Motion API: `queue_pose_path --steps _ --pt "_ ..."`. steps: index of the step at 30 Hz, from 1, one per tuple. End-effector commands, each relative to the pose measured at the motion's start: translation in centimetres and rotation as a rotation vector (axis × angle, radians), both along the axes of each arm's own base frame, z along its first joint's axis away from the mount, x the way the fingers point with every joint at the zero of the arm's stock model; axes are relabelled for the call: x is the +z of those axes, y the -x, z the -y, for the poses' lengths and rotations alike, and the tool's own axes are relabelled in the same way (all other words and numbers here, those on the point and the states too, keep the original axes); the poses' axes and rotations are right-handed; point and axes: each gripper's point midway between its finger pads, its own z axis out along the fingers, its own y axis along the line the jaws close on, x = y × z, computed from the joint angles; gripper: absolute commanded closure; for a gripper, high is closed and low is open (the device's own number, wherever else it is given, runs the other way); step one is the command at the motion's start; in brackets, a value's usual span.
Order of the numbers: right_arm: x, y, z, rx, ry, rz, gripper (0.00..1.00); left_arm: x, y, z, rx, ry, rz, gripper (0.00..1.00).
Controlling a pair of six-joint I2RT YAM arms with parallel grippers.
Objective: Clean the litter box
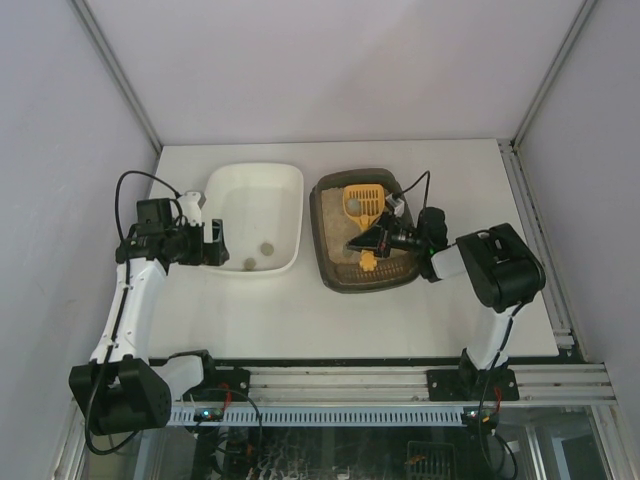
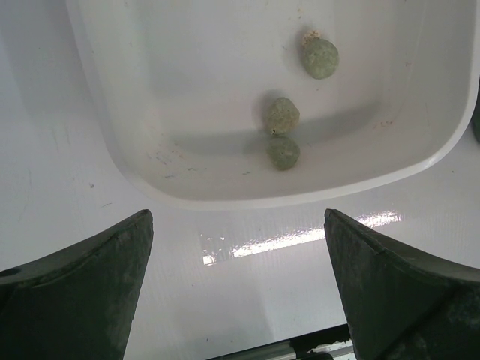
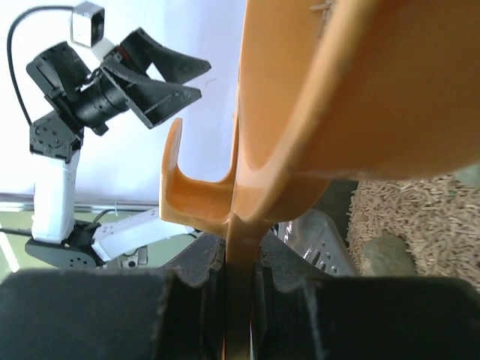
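1 claw [image 3: 238, 285], R, tight on scoop [image 1: 362, 203]

Showing the litter box [image 1: 319, 240] resting flat on the bench [image 1: 400, 330], right of centre.
Lying as a dark brown-olive rectangular plastic tray with rounded corners, long sides running away from the near edge and skewing slightly; sitting just beside the white tray [image 1: 290, 215] on its left. Holding tan sandy litter [image 1: 333, 235] across its floor, looking coarse and pellet-like up close in the right wrist view, with a greenish-grey lump [image 3: 386, 255] sitting in it. Having a yellow scoop [image 1: 362, 203] over the litter, slotted head lying toward the far half, handle pointing toward the near end.
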Motion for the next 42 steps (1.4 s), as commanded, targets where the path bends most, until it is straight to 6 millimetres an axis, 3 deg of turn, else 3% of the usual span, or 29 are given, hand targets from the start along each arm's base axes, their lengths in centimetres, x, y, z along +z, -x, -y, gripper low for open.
queue_pose_path --steps 1,3,7,11,15,16,19,20,23,25,27,30,33,35,38,41,42 --pt "-0.1 0.1 -1.4 0.058 0.046 0.052 1.00 0.2 -0.3 0.7 -0.041 0.013 0.036 0.00" --pt "-0.4 1.1 -2.2 0.103 0.063 0.061 1.00 0.2 -0.3 0.7 -0.042 0.015 0.036 0.00" --pt "1.0 -1.1 0.3 -0.006 -0.049 0.051 1.00 0.1 -0.3 0.9 -0.048 0.022 0.029 0.00" --pt "-0.2 1.6 -2.0 0.118 -0.029 0.030 1.00 0.1 -0.3 1.0 -0.053 0.023 0.028 0.00" --pt "3.5 0.3 -0.1 0.036 -0.128 0.098 1.00 0.1 -0.4 1.2 -0.056 0.025 0.024 0.00" --pt "3.3 0.5 0.0 0.029 -0.117 0.098 1.00 0.1 -0.4 1.2 -0.059 0.025 0.021 0.00" --pt "-1.1 1.9 -0.9 0.054 0.041 0.027 1.00 -0.1 -0.4 1.4 -0.071 0.028 0.014 0.00" --pt "-1.0 2.1 -1.0 0.066 0.035 0.041 1.00 -0.2 -0.4 1.5 -0.074 0.029 0.008 0.00" --pt "4.6 1.8 -1.1 0.086 -0.086 0.131 1.00 -0.4 -0.3 1.7 -0.081 0.030 -0.002 0.00" --pt "5.9 1.8 -1.1 0.074 -0.033 0.169 1.00 -0.4 -0.3 1.8 -0.085 0.030 -0.005 0.00" --pt "5.3 2.1 -1.2 0.079 0.042 0.196 1.00 -0.3 -0.3 1.8 -0.087 0.027 0.000 0.00" --pt "4.3 2.4 -0.7 0.077 -0.003 0.135 1.00 -0.2 -0.2 1.8 -0.088 0.026 0.003 0.00" --pt "1.7 2.9 -1.4 0.095 -0.017 0.068 1.00 -0.3 -0.1 1.8 -0.093 0.025 0.003 0.00" --pt "3.0 3.3 -2.1 0.124 -0.057 0.097 1.00 -0.2 -0.1 1.8 -0.091 0.024 0.005 0.00" --pt "5.0 2.0 -1.1 0.069 -0.070 0.138 1.00 -0.1 -0.1 1.8 -0.090 0.023 0.009 0.00" --pt "1.8 1.7 -1.5 0.081 0.022 0.085 1.00 -0.1 0.0 1.7 -0.092 0.019 0.012 0.00" --pt "2.1 2.2 -2.0 0.110 -0.003 0.077 1.00 -0.2 0.0 1.8 -0.093 0.019 0.012 0.00"
